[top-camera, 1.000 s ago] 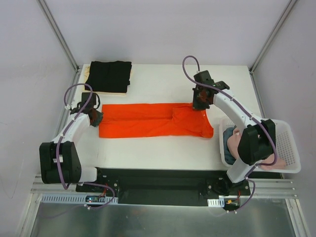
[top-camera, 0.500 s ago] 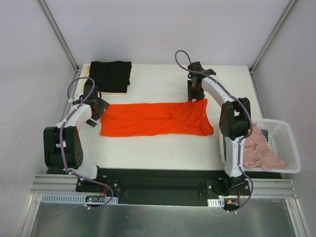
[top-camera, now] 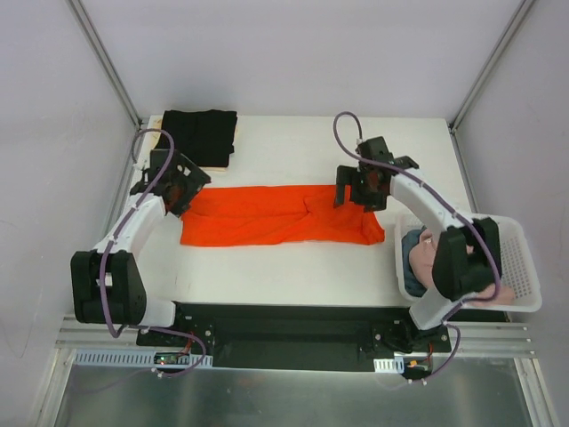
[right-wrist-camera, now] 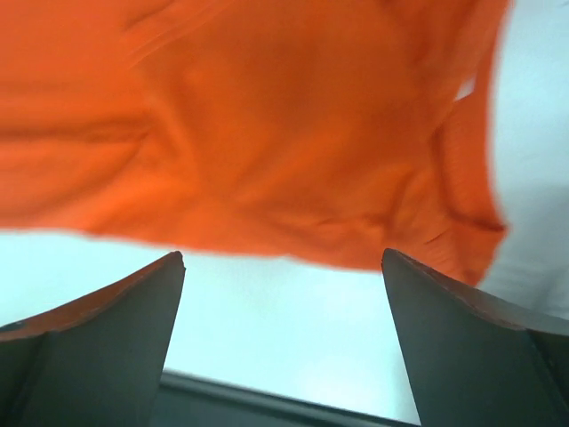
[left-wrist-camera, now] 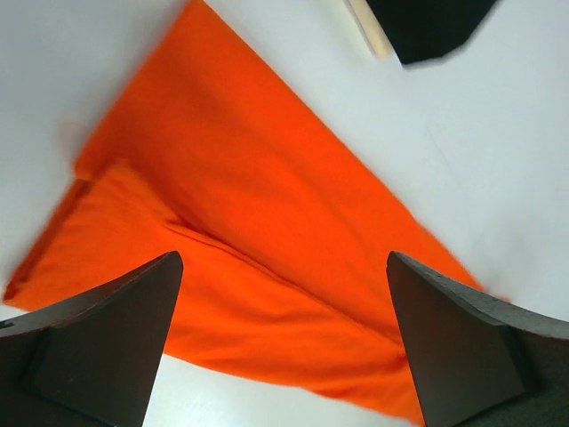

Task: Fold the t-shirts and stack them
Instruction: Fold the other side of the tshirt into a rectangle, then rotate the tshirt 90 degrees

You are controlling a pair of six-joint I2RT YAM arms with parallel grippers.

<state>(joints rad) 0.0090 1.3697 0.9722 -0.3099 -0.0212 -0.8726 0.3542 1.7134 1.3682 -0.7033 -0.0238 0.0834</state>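
Folding the band across its length looks to be the step in hand, and the counter (top-camera: 284, 267) gives room for it, with bare white surface in front of and behind the cloth. The orange-red t-shirt (top-camera: 276, 215) lies across the middle, doubled lengthwise into a long band running left to right. It has a lumpy crease right of centre and an uneven right end. The basket (top-camera: 531, 301) at the right edge holds a pink t-shirt (top-camera: 433, 253) and a blue t-shirt (top-camera: 409, 262), well apart from the work. The black t-shirt (top-camera: 200, 135) sits folded at the back left corner on a cream t-shirt (left-wrist-camera: 366, 31), near the band's left end, and is probably where the finished fold belongs. The left gripper (top-camera: 180, 189) hovers over the band's left end and the right gripper (top-camera: 358, 191) over its right end. Both have their jaws spread wide with nothing between them, and each wrist view shows the fingers (left-wrist-camera: 107, 342) far apart above orange cloth. To do this well, each gripper should pinch every layer at a corner rather than the top one alone and lift only enough to clear the counter. Then one end should be laid squarely on the other with the edges lined up, and the crease flattened before opening.
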